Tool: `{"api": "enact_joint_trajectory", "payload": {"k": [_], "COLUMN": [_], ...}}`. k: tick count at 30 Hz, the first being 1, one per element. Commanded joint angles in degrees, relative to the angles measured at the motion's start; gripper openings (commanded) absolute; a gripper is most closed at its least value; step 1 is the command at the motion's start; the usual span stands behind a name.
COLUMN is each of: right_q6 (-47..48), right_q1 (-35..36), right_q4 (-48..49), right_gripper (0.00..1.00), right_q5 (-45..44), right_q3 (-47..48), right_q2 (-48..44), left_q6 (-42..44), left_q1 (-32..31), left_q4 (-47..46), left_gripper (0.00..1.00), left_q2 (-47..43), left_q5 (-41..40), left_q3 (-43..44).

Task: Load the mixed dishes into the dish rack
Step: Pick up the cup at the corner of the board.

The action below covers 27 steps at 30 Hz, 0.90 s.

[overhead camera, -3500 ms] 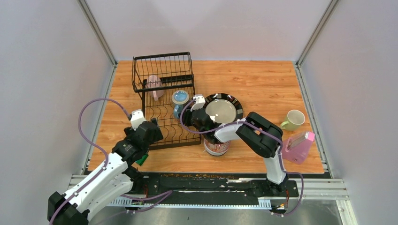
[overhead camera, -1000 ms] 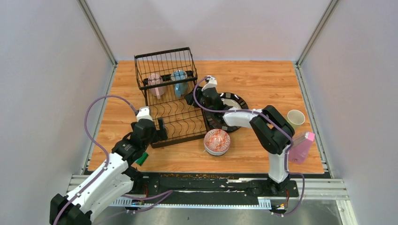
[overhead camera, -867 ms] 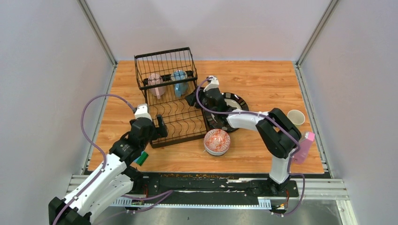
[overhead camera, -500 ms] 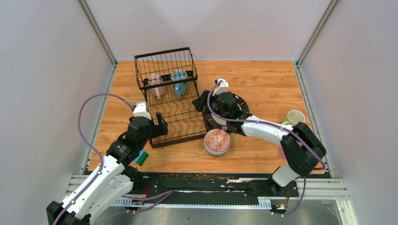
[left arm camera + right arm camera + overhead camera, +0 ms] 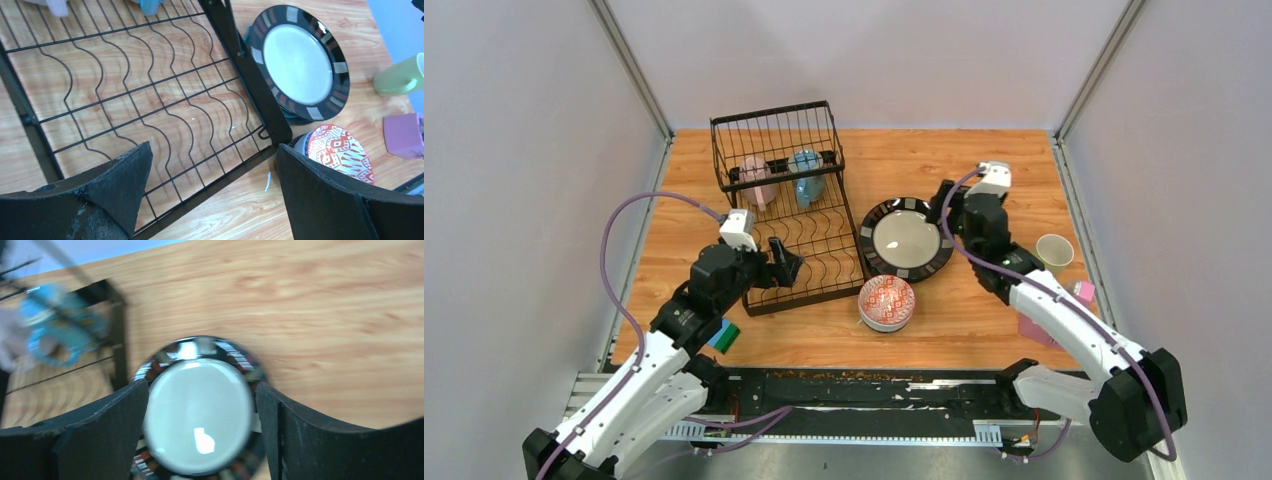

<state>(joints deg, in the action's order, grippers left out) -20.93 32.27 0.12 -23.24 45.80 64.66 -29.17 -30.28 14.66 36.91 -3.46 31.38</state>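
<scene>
Black-rimmed plate [image 5: 907, 239] lies just beside spread empty right pincer [image 5: 946, 208]; left pincer [image 5: 786, 262] spread.

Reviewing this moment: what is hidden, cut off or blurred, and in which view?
- Pink container: top view, mostly behind the right arm; left wrist view, cut by the right edge.
- Sponge: top view, partly under the left arm.
- Blue mug: right wrist view, motion-blurred.
- Green mug: left wrist view, cut by the right edge.
- Whatever sits under the plate: covered by it.
</scene>
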Motion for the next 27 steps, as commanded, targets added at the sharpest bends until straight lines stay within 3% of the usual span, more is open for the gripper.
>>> {"api": "enact_joint_trajectory", "payload": {"k": [1,4,9,19,27], "right_q6": [-1.8,-3.5,-7.2,-12.6,-13.1], "right_q1": [-9.2,-14.5,-23.1,-28.3,-35.5], "right_q4": [-11.8,-16.1,-19.7,-22.8,-22.7], "right_gripper": [0.83,0.88,0.84,0.84,0.82], "right_q5": [-4.0,-3.9,-2.6,-11.4,-10.3], "right_q3": [0.9,2.1,2.0,3.0,4.5], "right_q2": [-3.9,-4.6,-3.5,1.6,5.5], "left_q6": [1.3,1.3,1.4,2.3,2.1], "left_q1": [-0.1,-0.1,-0.1,-0.1,-0.1], "left_q4": [-4.9,-5.0,-4.6,-3.3,-3.8], "left_gripper": [1.0,1.0,1.0,1.0,1.0], "left_q2": [1.9,3.0,3.0,1.8,1.7], "left_q5": [4.5,6.5,7.3,6.8,6.4], "left_q3": [1.8,2.2,1.9,1.2,0.3]}}
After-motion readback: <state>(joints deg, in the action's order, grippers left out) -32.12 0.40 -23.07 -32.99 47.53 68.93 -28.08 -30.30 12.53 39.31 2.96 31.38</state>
